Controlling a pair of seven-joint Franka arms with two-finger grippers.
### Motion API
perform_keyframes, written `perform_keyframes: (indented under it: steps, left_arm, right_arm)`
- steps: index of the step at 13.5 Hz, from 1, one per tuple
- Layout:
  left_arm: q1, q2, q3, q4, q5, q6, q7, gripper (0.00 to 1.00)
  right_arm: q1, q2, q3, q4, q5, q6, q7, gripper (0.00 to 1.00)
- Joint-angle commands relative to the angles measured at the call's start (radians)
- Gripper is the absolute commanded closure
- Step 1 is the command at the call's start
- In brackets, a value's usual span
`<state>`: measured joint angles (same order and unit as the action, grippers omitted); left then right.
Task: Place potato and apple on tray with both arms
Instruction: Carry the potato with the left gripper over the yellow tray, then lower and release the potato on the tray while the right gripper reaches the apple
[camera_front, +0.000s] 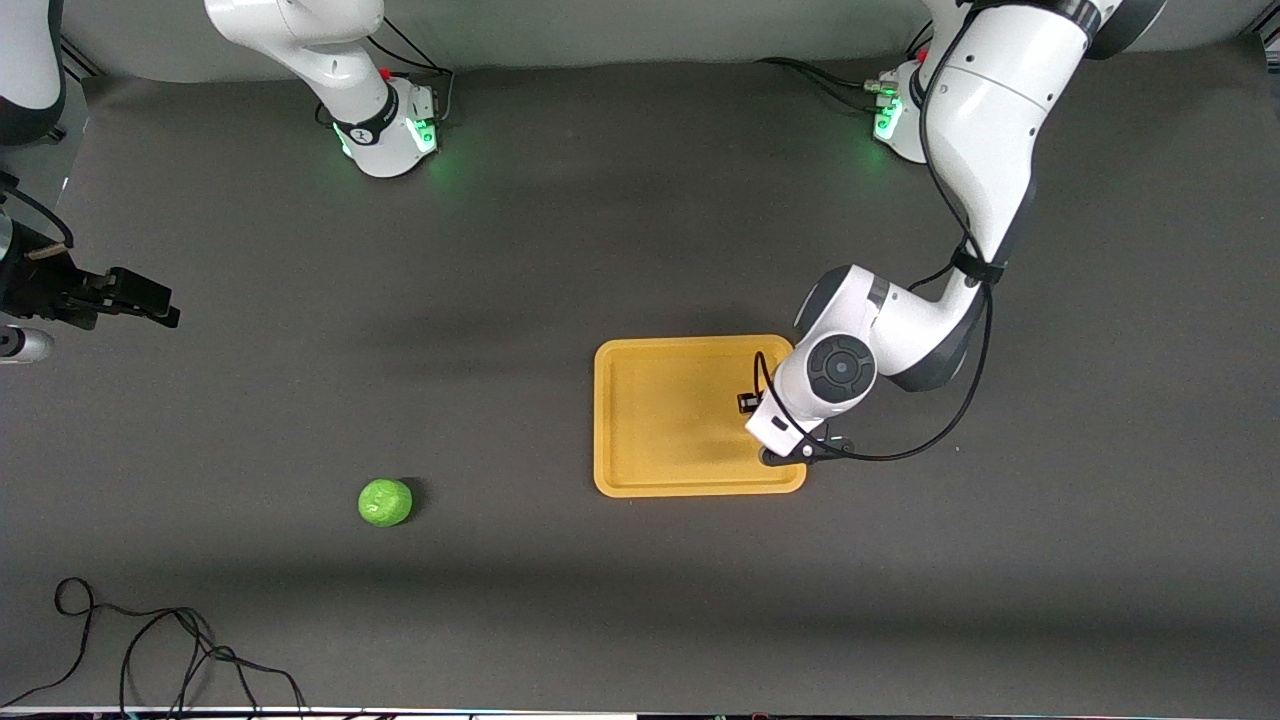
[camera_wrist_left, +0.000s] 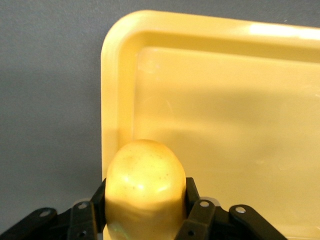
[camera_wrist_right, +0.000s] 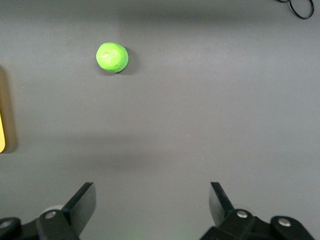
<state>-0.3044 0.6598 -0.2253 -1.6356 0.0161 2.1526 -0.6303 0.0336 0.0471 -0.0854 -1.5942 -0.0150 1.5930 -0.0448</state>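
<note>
Tray (camera_front: 650, 420) lying mid-table, left gripper (camera_wrist_left: 145, 215) hanging over its edge toward the left arm's end, fingers clamping potato (camera_wrist_left: 144, 187); right gripper (camera_wrist_right: 152, 205) waiting wide open, gripping nothing; apple (camera_front: 385, 502) sitting on table toward right arm's end.

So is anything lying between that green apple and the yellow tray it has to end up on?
Nothing visible. The apple sits alone on bare table toward the right arm's end, apart from the tray. The left gripper holds the potato over the tray's edge.
</note>
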Motion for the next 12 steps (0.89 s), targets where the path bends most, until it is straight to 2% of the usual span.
perform_keyframes:
  steps: [1,4,5,7,8,11,12]
  left_arm:
    - [-0.022,0.032,0.014,0.028,0.028,0.004,-0.032,0.85]
    - [-0.028,0.035,0.014,0.025,0.035,0.023,-0.042,0.81]
    - [-0.036,0.043,0.014,0.025,0.039,0.027,-0.048,0.69]
    - [-0.038,0.047,0.014,0.025,0.059,0.041,-0.055,0.55]
    - [-0.038,0.047,0.014,0.025,0.059,0.041,-0.058,0.5]
    - [-0.033,0.047,0.015,0.025,0.079,0.041,-0.055,0.28]
    - [-0.03,0.049,0.017,0.023,0.096,0.041,-0.055,0.28]
  right_arm:
    - [0.0,0.008,0.003,0.016,-0.019,0.002,-0.023,0.0]
    - [-0.001,0.013,0.003,0.017,-0.016,0.002,-0.023,0.0]
    - [0.0,0.014,0.003,0.019,-0.016,0.002,-0.021,0.0]
    - [0.005,0.032,0.004,0.037,-0.008,0.007,-0.011,0.0]
    - [0.008,0.063,0.007,0.068,-0.002,0.007,-0.004,0.0]
    - [0.097,0.161,0.013,0.189,0.004,0.007,0.014,0.0]
    - [0.104,0.196,0.013,0.232,0.004,0.007,0.014,0.0]
